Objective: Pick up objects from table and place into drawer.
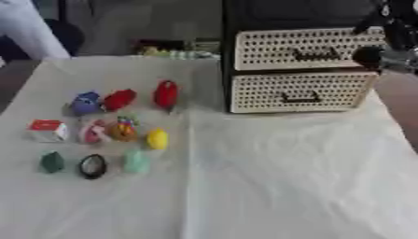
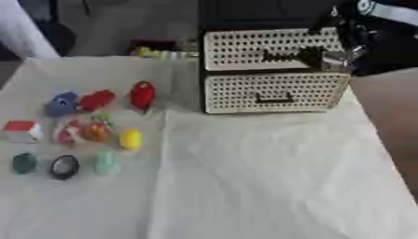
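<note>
Several small toys lie in rows on the left of the white cloth: a blue one (image 1: 85, 102), two red ones (image 1: 119, 99) (image 1: 166, 94), a red-and-white box (image 1: 47, 130), a pink-white piece (image 1: 92, 132), an orange multicoloured one (image 1: 124, 129), a yellow one (image 1: 156, 138), a dark green one (image 1: 52, 161), a black oval (image 1: 92, 165) and a pale green one (image 1: 135, 161). The cream perforated drawer unit stands at the back right, its upper drawer (image 1: 302, 49) and lower drawer (image 1: 298, 91) both closed. My right hand (image 2: 336, 49) hovers at the upper drawer's right end, near its dark handle (image 2: 282, 56).
The white cloth (image 1: 286, 177) covers the table, with bare brown table (image 1: 401, 102) showing at the right edge. A dark cabinet (image 1: 302, 14) rises behind the drawers. Small items (image 1: 176, 51) lie at the table's far edge.
</note>
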Robot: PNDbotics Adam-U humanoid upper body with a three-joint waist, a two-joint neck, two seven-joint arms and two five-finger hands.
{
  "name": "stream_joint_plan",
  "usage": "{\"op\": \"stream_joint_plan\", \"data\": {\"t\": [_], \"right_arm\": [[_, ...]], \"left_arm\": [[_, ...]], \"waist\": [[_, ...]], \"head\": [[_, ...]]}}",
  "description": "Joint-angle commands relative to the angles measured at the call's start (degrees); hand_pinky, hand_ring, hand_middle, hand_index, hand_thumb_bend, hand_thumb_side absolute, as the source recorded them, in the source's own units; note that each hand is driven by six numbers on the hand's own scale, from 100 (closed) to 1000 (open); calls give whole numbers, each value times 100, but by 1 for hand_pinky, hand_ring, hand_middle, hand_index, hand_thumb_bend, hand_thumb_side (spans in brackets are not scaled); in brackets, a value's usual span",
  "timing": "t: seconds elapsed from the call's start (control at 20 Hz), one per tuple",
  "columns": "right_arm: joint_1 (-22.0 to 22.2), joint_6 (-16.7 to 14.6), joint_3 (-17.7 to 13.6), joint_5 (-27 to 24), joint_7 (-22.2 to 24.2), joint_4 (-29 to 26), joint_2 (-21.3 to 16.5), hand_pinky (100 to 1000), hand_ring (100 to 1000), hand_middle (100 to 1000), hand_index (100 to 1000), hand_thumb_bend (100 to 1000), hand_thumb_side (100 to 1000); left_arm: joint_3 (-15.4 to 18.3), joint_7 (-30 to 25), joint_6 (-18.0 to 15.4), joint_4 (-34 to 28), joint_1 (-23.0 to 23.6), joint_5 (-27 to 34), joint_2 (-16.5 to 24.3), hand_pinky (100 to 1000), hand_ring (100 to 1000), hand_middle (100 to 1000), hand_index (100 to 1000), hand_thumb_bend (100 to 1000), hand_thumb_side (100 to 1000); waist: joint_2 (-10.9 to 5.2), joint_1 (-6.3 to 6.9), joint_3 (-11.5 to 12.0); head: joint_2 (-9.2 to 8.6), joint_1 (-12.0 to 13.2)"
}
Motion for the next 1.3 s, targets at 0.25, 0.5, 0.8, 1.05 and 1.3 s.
{"op": "stream_joint_plan", "data": {"t": [0.25, 0.5, 0.8, 1.05, 1.3], "right_arm": [[-552, 33, -120, -477, 1542, 617, 1, 139, 224, 259, 857, 491, 805], [-823, -65, -45, -491, 1943, 979, 113, 135, 212, 244, 871, 575, 808], [-1051, -266, 42, -395, 2141, 1175, 187, 108, 183, 202, 889, 680, 742], [-1218, -520, 269, -606, 2166, 1335, 270, 109, 182, 185, 916, 712, 531], [-1379, -793, 412, -604, 2167, 1470, 315, 119, 183, 148, 917, 684, 338]], "left_arm": [[-8, -39, 0, -105, -66, 23, 166, 361, 568, 633, 841, 100, 917], [-15, -47, -8, -105, -90, 14, 166, 359, 568, 633, 841, 100, 919], [-33, -63, -33, -105, -185, -4, 162, 356, 568, 633, 841, 100, 921], [-53, -83, -55, -105, -270, -6, 168, 355, 567, 634, 841, 100, 922], [-76, -104, -60, -105, -325, -2, 165, 354, 567, 634, 842, 100, 924]], "waist": [[-88, -24, -18], [-19, -16, -2], [171, 9, 10], [291, 19, 32], [372, 8, 28]], "head": [[-52, -10], [-111, -18], [-266, -23], [-370, -46], [-438, -58]]}}
